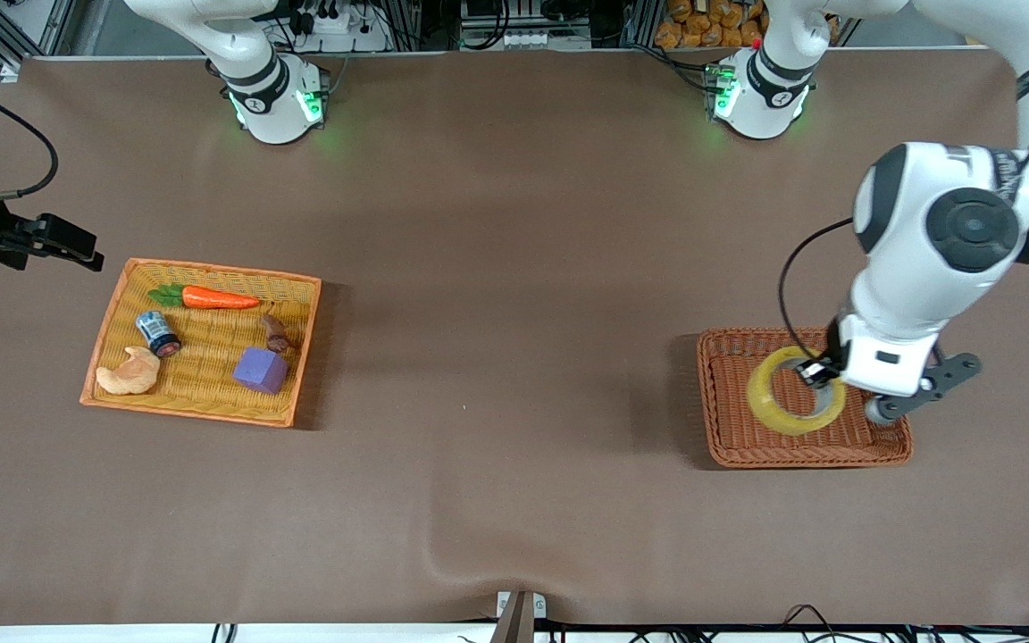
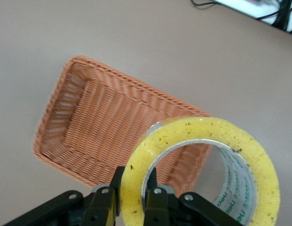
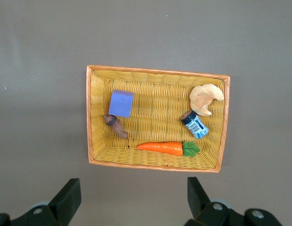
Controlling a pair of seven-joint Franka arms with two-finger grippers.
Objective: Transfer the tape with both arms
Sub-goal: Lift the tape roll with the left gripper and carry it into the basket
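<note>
Yellowish translucent tape [image 2: 202, 165], speckled ring

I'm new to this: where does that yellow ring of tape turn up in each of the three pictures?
Front view: the tape is held by the left gripper over the brown basket.
Left wrist view: the tape fills the foreground, its rim pinched by the fingers.
Right wrist view: not in it.
Shared landmark: the brown basket appears in the front and left wrist views.
</note>
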